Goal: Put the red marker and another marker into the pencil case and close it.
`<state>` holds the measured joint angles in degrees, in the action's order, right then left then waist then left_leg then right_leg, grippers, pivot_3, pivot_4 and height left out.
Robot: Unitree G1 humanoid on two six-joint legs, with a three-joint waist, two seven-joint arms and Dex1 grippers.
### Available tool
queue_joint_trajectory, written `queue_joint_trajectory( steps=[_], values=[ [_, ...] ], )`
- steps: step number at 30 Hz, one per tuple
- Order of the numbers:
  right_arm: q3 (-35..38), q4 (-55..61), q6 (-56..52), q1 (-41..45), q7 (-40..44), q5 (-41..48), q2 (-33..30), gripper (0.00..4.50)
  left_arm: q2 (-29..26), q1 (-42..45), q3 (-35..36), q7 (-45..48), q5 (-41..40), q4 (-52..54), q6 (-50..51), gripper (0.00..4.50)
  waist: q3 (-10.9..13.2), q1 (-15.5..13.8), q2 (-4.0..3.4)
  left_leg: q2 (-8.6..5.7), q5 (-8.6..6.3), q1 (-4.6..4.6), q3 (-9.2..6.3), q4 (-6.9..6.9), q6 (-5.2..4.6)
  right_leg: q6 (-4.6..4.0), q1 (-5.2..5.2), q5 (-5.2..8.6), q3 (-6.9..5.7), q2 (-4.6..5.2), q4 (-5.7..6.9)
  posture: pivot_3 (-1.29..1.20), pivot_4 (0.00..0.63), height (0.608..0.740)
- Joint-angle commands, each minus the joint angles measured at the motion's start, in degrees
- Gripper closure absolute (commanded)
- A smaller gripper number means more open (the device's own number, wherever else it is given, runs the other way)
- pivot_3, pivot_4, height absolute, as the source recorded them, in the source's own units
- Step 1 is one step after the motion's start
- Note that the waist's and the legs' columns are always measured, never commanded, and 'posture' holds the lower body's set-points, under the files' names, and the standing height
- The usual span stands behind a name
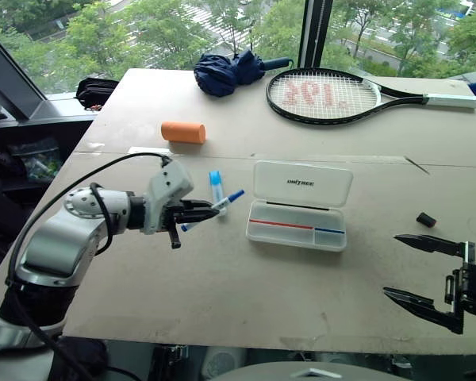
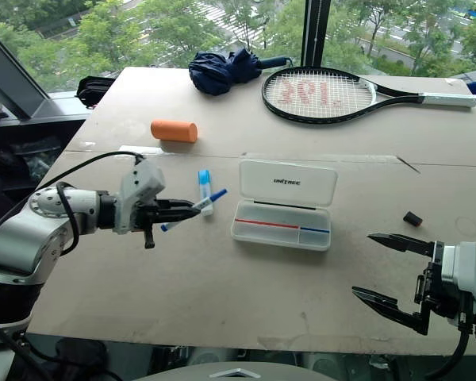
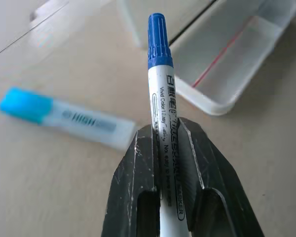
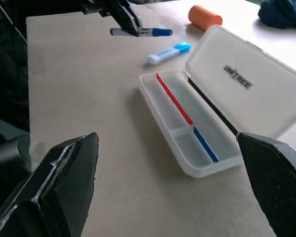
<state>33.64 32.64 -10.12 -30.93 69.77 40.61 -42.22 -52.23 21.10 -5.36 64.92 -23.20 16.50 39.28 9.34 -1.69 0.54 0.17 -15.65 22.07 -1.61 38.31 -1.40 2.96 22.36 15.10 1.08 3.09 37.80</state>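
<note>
The pencil case (image 1: 299, 206) lies open near the middle of the table (image 1: 246, 302), its lid printed "UNITREE" tipped back on the far side and its translucent tray toward the robot. The tray holds no marker; only its thin red-and-blue stripe runs along it. The case's long axis runs across the table, left to right.

To the left of the case, the left gripper (image 1: 205, 209) is clamped on a blue-capped marker (image 3: 161, 89). The left wrist view shows the white barrel pinched between the two black fingers (image 3: 138, 173), with the blue cap sticking out ahead toward the tray's near corner. From the head views the marker points roughly at the case's left end, slightly angled to the case's long axis rather than lined up with it. Just beyond the gripper, also left of the case, a light-blue-capped highlighter (image 1: 216, 187) lies on the table.

This is the relation the next move turns on: the case lies to the right of the loaded left gripper, close by, so that arm is the nearer one. I judge the marker needs carrying rightward and turning until it runs parallel with the tray before release.

The right gripper (image 1: 422, 270) hangs well to the right of the case and nearer the robot, jaws spread wide and empty. A small black object (image 1: 426, 218), possibly a cap, sits right of the case. I cannot pick out a red marker.
</note>
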Motion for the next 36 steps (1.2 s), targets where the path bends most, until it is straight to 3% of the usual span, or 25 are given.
queue_joint_trajectory(
  steps=[1, 9, 14, 22, 25, 26, 30, 33, 36],
  values=[
    [6.33, -1.45, 2.24, -2.47, 0.93, -0.08, 0.63, 0.00, 8.17, 10.33, -10.57, 0.91, 5.36, -5.50, -3.79, 4.45, 0.04, -0.05, 0.07, -0.01, -0.01, 0.03, -0.02, 0.04, -0.02, 0.02, 0.01, -0.01, -0.03, -0.04, 0.00, 0.00, 0.150, 0.730],
    [9.97, 0.10, 2.06, -5.17, 0.29, 0.55, 1.02, 0.00, 21.39, 26.11, -23.34, 3.63, 16.79, -23.35, -15.91, 4.45, 0.12, 1.33, 0.22, -0.03, 0.00, 0.07, -0.13, 0.15, -0.03, 0.05, 0.03, -0.02, -0.01, -0.41, 0.11, 0.00, 0.150, 0.730],
    [10.11, 1.34, 2.44, -6.69, -0.75, -0.01, 2.03, 0.00, 23.27, 29.42, -25.60, 7.15, 20.62, -29.32, -23.83, 4.45, 0.13, 1.51, 0.20, 0.07, 0.00, 0.07, -0.21, 0.04, -0.03, 0.05, 0.12, -0.01, -0.08, -0.51, 0.16, 0.00, 0.150, 0.730],
    [10.45, 3.45, 2.56, -8.65, -1.97, 0.08, 3.35, 0.00, 25.31, 31.33, -26.16, 9.41, 24.09, -32.41, -25.87, 4.45, 0.13, 0.91, 0.19, 0.11, 0.00, 0.18, -0.23, 0.11, -0.03, 0.06, 0.13, -0.01, -0.09, -0.45, 0.14, 0.00, 0.150, 0.730],
    [10.57, 3.97, 2.57, -9.26, -2.27, 0.09, 3.67, 0.00, 25.59, 30.71, -24.35, 9.39, 23.06, -29.86, -23.83, 3.06, 0.13, 0.92, 0.19, 0.10, 0.00, 0.37, -0.28, 0.17, -0.03, 0.07, 0.29, -0.01, -0.13, -0.44, 0.16, 0.00, 0.150, 0.730],
    [10.69, 4.08, 2.52, -9.42, -2.29, 0.16, 3.73, 0.00, 25.12, 30.38, -23.32, 9.56, 22.17, -28.07, -21.98, 2.89, 0.14, 0.94, 0.19, 0.10, 0.00, 0.38, -0.28, 0.18, -0.03, 0.07, 0.30, -0.01, -0.14, -0.44, 0.16, 0.00, 0.150, 0.730],
    [10.61, 4.33, 2.17, -9.48, -2.68, 0.69, 3.37, 0.00, 21.09, 26.81, -17.44, 10.19, 16.39, -17.88, -10.86, 0.95, 0.14, 1.27, 0.15, 0.14, 0.00, 0.45, -0.32, 0.19, -0.03, 0.07, 0.37, -0.01, -0.16, -0.45, 0.19, 0.00, 0.150, 0.730],
    [9.33, 4.61, 1.45, -8.20, -3.23, 1.59, 2.80, 0.00, 18.13, 19.69, -6.35, 6.11, 6.60, -4.62, 6.08, 0.95, 0.14, 2.05, 0.05, 0.23, 0.00, 0.42, -0.34, 0.18, -0.03, 0.07, 0.37, -0.01, -0.17, -0.46, 0.24, 0.00, 0.150, 0.730],
    [7.66, 4.58, 0.81, -6.17, -3.93, 1.98, 2.16, 0.00, 19.94, 13.29, 6.74, -3.61, 0.18, 5.43, 21.46, 0.95, 0.14, 2.05, 0.04, 0.27, 0.01, 0.44, -0.41, 0.20, -0.02, 0.06, 0.37, -0.01, -0.20, -0.44, 0.26, 0.00, 0.150, 0.730]
  ],
)
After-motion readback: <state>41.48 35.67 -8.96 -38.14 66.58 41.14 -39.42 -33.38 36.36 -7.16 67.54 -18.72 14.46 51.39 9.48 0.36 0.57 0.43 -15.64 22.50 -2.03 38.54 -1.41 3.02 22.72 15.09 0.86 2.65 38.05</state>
